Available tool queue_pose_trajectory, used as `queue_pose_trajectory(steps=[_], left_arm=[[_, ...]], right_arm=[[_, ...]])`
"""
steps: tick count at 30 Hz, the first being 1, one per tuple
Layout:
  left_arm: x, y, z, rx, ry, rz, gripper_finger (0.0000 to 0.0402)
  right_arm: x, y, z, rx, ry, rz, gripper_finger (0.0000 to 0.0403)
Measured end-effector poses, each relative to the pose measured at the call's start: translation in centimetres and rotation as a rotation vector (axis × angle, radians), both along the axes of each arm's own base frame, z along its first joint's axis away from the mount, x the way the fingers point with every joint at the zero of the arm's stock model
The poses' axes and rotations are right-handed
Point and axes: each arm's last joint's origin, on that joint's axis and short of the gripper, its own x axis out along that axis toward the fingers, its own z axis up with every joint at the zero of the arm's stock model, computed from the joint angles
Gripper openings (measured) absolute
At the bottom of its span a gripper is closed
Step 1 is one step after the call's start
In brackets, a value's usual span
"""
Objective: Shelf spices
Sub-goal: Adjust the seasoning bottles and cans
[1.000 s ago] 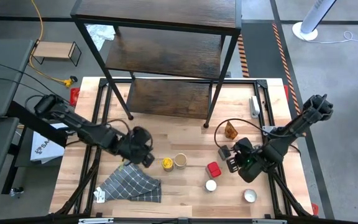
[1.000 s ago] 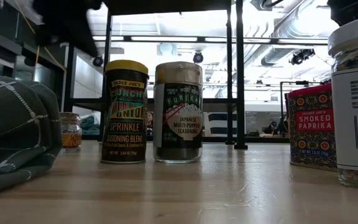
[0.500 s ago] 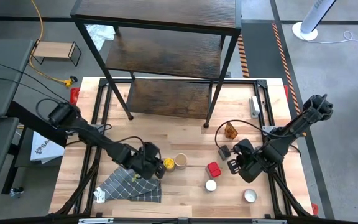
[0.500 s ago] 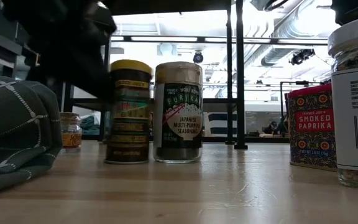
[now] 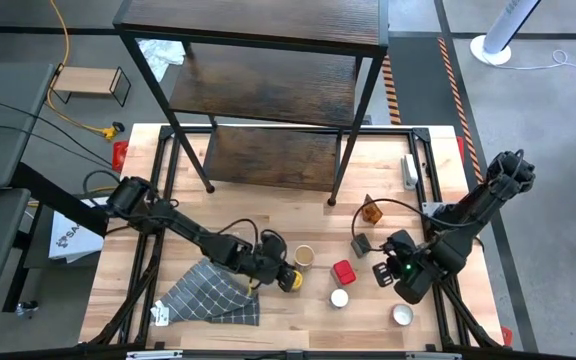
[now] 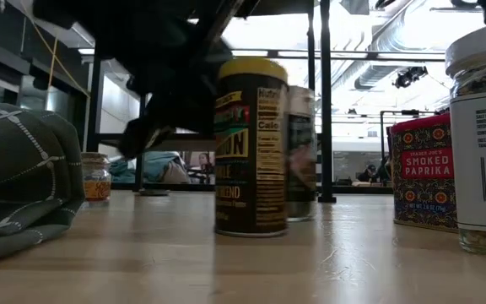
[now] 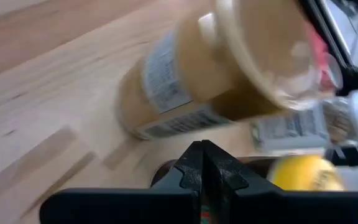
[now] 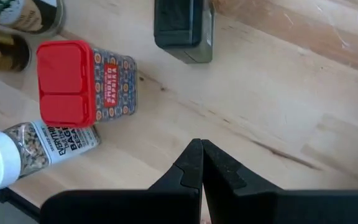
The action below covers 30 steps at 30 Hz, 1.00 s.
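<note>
Light-wood tabletop (image 5: 268, 215) carries all the spices, including the yellow-lidded dark jar (image 5: 288, 279) touching the closed, empty left gripper (image 5: 273, 270), while the tall dark-board shelf (image 5: 268, 100) holds none and the closed right gripper (image 5: 383, 272) waits nearby.

Yellow-lid jar (image 5: 290, 279) stands upright against the shut left gripper (image 5: 271, 270); tan-lid jar (image 5: 304, 257) just beyond. Red tin (image 5: 343, 272) and white-lid jar (image 5: 339, 298) stand beside the right gripper (image 5: 380, 272). Shelf (image 5: 268, 80) far behind.

High view looks straight down over the whole table (image 5: 298, 215). Low view sits at tabletop level, close to the jars. Both share the yellow-lidded jar (image 5: 289, 280).
</note>
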Motion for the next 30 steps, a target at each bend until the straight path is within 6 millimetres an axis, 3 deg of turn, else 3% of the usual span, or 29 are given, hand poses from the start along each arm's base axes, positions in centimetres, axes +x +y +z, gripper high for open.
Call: queue_pose_trajectory(steps=[4,9,13,17,22,30], left_arm=[[-0.3,0.0,1.8,0.049,-0.015,-0.043,0.0],[-3.0,0.8,5.2,0.201,0.039,-0.002,0.0],[-5.3,2.0,7.1,0.306,0.1,0.063,0.0],[-6.2,3.0,8.0,0.345,0.12,0.096,0.0],[-5.0,4.5,7.1,0.337,0.15,0.143,0.0],[-0.1,5.2,2.9,0.206,0.07,0.109,0.0]], right_arm=[[-0.4,-0.5,-0.1,-0.034,0.038,-0.05,0.0],[0.0,-1.7,-0.4,-0.074,0.074,-0.107,0.0],[0.7,-2.8,-2.3,-0.061,0.065,-0.161,0.0],[1.6,-3.7,-4.7,-0.015,0.003,-0.169,0.0],[1.9,-4.6,-5.8,-0.036,-0.021,-0.173,0.0],[2.7,-5.9,-5.8,-0.104,-0.015,-0.09,0.0]])
